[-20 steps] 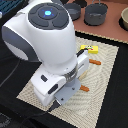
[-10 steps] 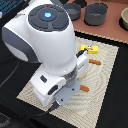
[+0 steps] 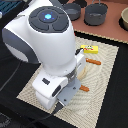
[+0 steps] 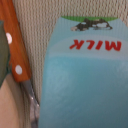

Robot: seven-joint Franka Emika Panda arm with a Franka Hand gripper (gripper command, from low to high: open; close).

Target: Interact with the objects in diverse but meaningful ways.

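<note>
Milk carton (image 4: 82, 75), pale blue, lies on the woven mat (image 3: 102, 80) right beneath the wrist camera, an orange-handled utensil (image 4: 14, 45) alongside its long axis, though I cannot tell how the jaws stand, hidden under the arm.

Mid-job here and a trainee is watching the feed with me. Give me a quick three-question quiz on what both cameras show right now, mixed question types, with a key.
1. True or false: the wrist view shows a pale blue carton printed with the word MILK.
2. Multiple choice: in the wrist view, what lies beside the carton on the woven mat? A) a glass jar B) an orange-handled utensil C) a sponge
3. Fill in: in the exterior view, the yellow block lies on the mat to the exterior view's ____ of the arm.

Key: 1 true; 2 B; 3 right.
</note>
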